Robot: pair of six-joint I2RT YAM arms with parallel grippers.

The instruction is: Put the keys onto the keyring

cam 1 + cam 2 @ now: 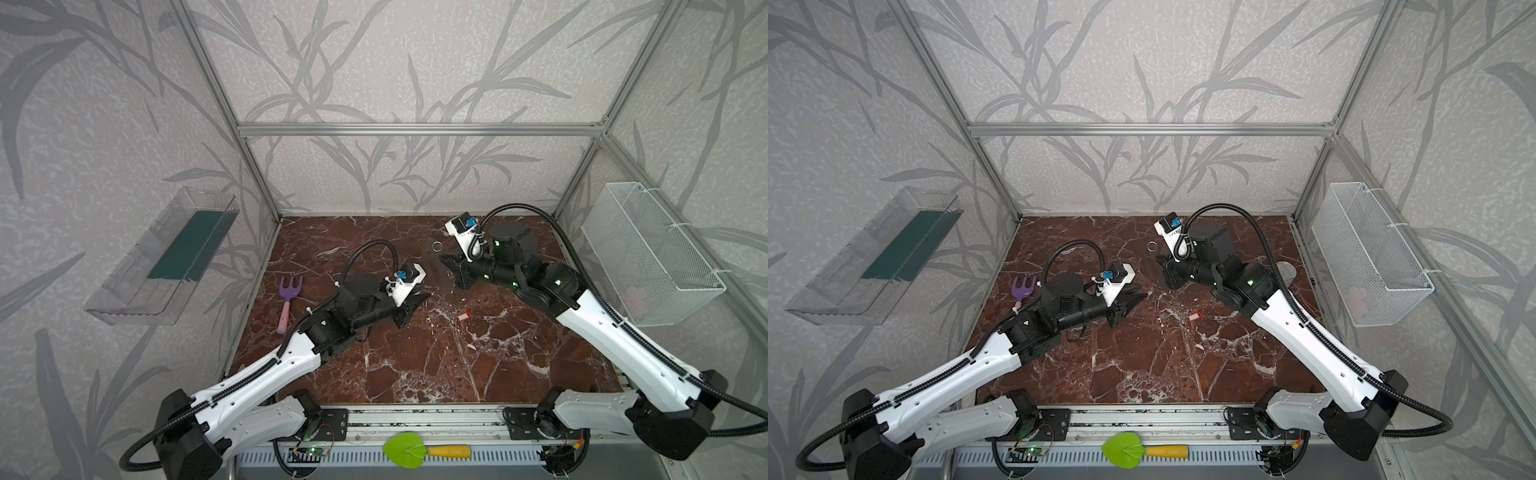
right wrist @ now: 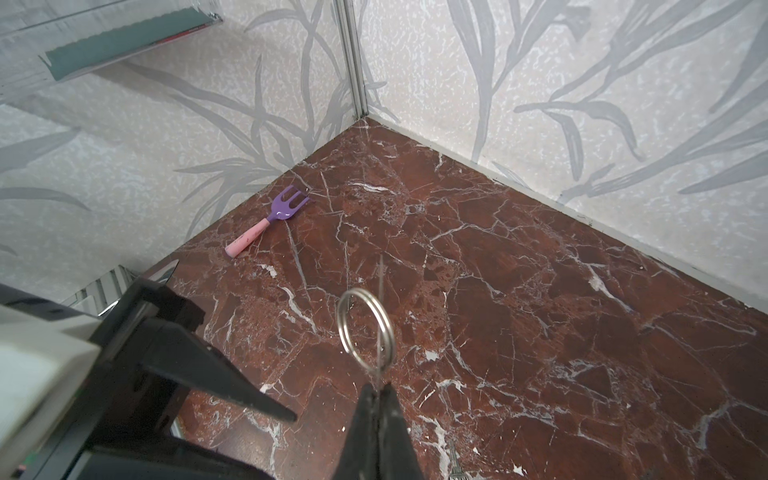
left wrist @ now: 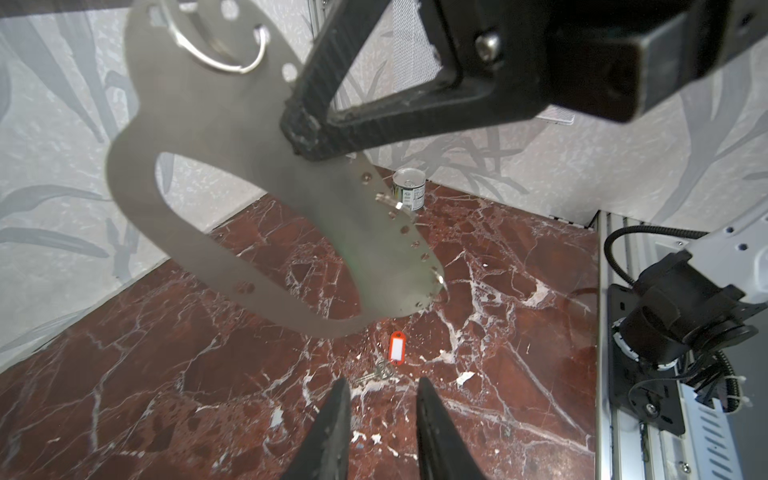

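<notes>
Wire basket [image 1: 665, 232] holds pink object [image 1: 636, 297]; clear tray [image 1: 124, 299], green sheet [image 1: 187, 245].

The table [image 1: 415, 374] is lying bare along its front edge, giving wide passage. The keyring [image 3: 232, 124] is hanging near the keys [image 3: 397, 347], crowding their back-edge side. A rake [image 1: 286, 305] is lying by the left edge and a can [image 3: 408, 193] is standing near the right edge.

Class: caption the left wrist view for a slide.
Right gripper holds flat grey D-shaped keyring; red-tagged silver keys lie on table.
</notes>
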